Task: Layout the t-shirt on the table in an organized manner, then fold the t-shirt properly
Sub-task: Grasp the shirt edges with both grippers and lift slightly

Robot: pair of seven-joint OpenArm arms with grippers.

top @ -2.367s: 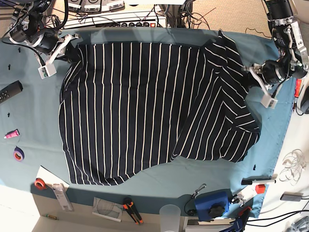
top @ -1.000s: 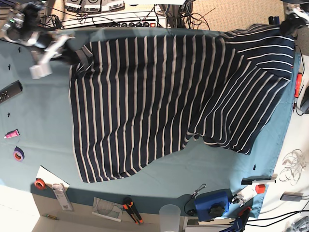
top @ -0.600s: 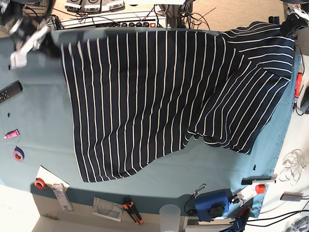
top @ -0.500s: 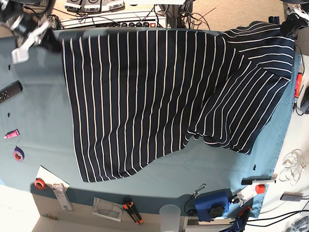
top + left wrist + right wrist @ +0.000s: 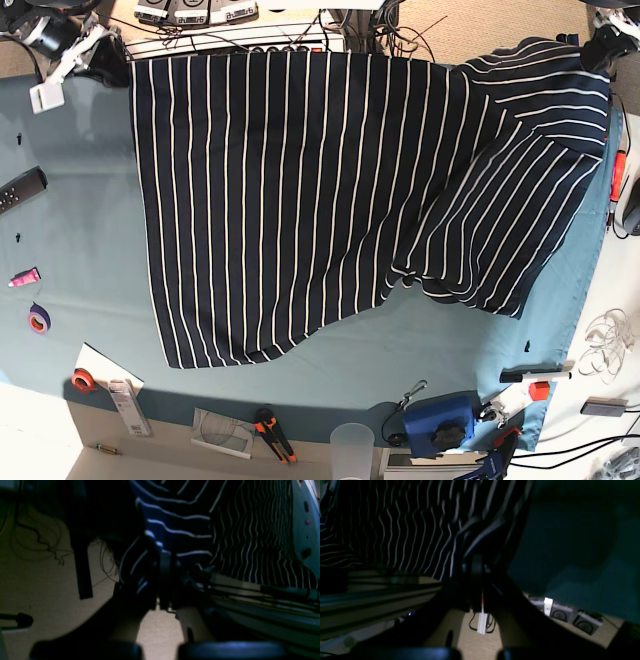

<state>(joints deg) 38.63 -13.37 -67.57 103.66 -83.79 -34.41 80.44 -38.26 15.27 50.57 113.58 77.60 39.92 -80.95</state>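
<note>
The t-shirt is spread over the table, top edge lifted at 12 o'clock. Left gripper & right gripper each pinch a corner. Fabric looks soft, light; grip at edges.

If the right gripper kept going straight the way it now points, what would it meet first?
The t-shirt itself: the right gripper is shut on its edge, with striped fabric directly ahead. Beyond lies the table; depth is unclear.
</note>
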